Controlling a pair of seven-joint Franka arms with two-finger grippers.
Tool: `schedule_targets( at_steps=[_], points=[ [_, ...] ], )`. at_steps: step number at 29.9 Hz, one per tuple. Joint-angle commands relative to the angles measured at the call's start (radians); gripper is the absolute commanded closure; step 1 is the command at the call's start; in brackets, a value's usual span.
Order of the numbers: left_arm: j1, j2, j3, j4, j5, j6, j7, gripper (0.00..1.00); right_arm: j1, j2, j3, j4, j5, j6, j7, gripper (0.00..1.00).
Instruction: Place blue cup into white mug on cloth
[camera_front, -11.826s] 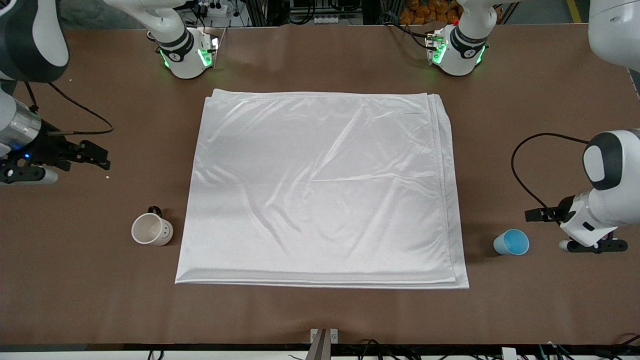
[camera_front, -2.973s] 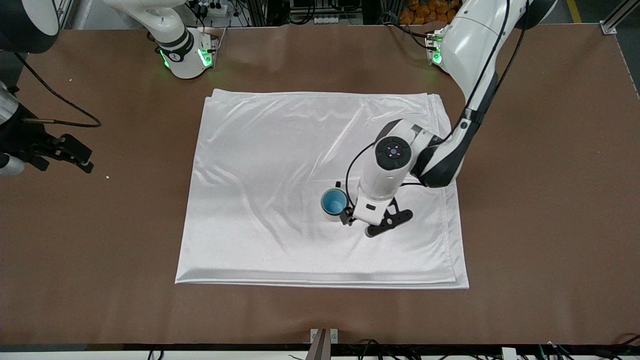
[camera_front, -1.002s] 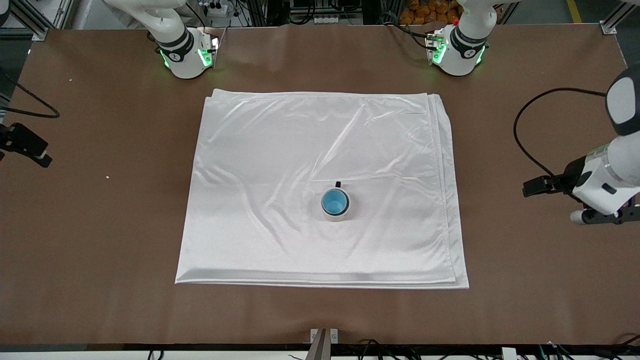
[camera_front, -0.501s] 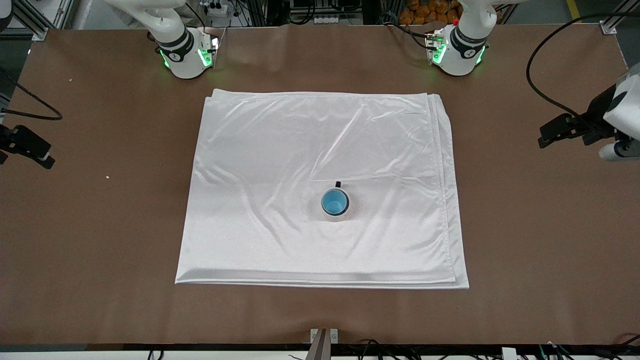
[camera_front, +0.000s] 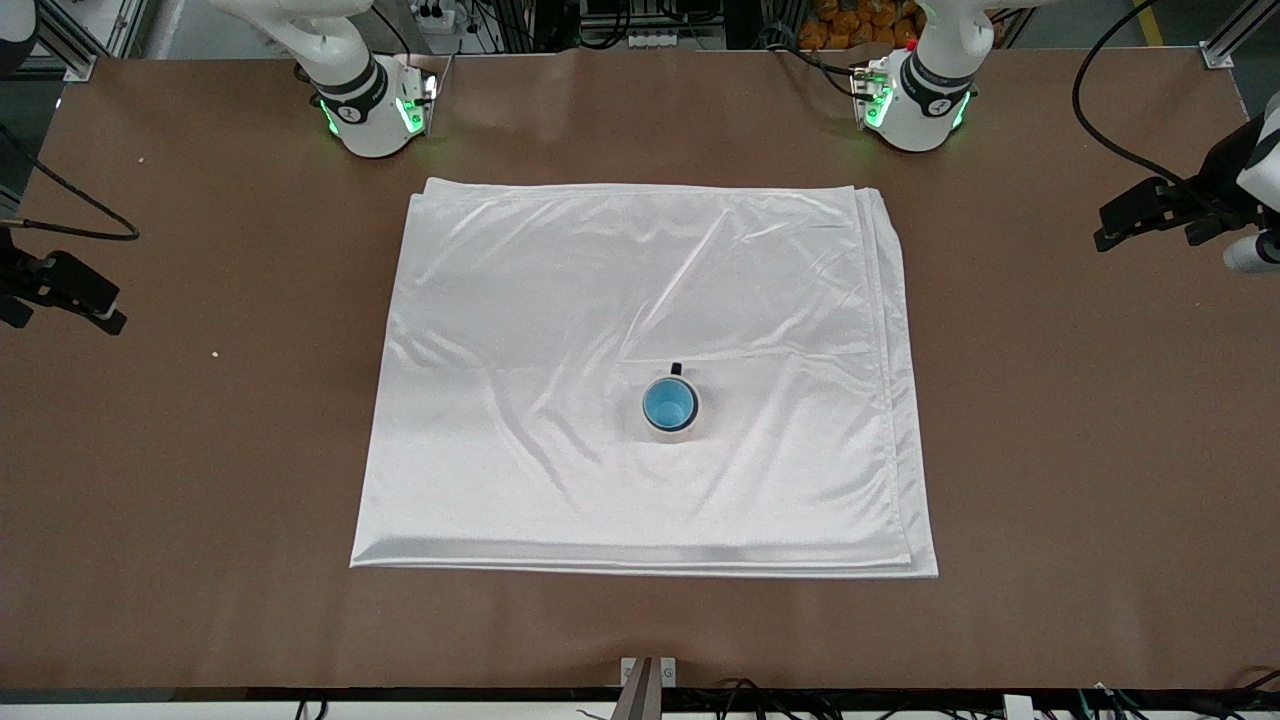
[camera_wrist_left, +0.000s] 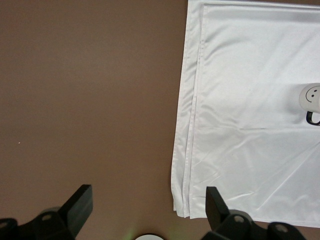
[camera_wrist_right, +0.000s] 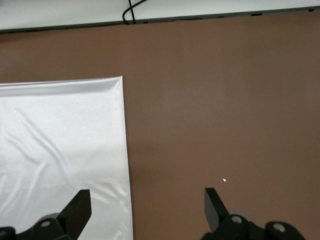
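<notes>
The blue cup (camera_front: 669, 403) sits upright inside the white mug (camera_front: 692, 424), which stands on the cloth (camera_front: 560, 300), nearer to the front camera than the cloth's middle. The mug's dark handle (camera_front: 676, 368) points toward the robot bases. In the left wrist view the mug's side (camera_wrist_left: 310, 96) shows a dotted face, on the cloth (camera_wrist_left: 250, 100). My left gripper (camera_front: 1140, 212) is open and empty, up over bare table at the left arm's end (camera_wrist_left: 147, 205). My right gripper (camera_front: 75, 297) is open and empty over bare table at the right arm's end (camera_wrist_right: 145, 205), beside the cloth's edge (camera_wrist_right: 60, 140).
The two arm bases (camera_front: 375, 110) (camera_front: 915, 100) stand along the table's edge farthest from the front camera. A small white speck (camera_front: 214, 354) lies on the brown table near the right gripper. A metal bracket (camera_front: 647, 672) sits at the table's front edge.
The left gripper has let go of the blue cup in the mug and drawn back to the left arm's end, still moving toward the bases. The right gripper shifted slightly.
</notes>
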Motion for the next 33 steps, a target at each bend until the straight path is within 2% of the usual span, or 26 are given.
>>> schedule_targets(
  at_steps=[1, 11, 19, 33],
  points=[
    [-0.015, -0.033, 0.012, -0.04, 0.075, 0.004, 0.091, 0.0, -0.004, 0.002, 0.002, 0.007, 0.032, -0.036, -0.06, 0.0],
    [-0.014, -0.045, 0.01, -0.081, 0.073, 0.021, 0.105, 0.0, -0.003, 0.0, 0.0, 0.007, 0.05, -0.08, -0.071, 0.0],
    [-0.014, -0.047, 0.01, -0.08, 0.066, 0.02, 0.1, 0.0, 0.0, -0.003, 0.002, 0.007, 0.05, -0.154, -0.088, 0.0],
    [-0.012, -0.047, 0.009, -0.072, 0.044, 0.015, 0.097, 0.0, 0.006, -0.003, 0.002, 0.007, 0.05, -0.169, -0.088, 0.0]
  ],
)
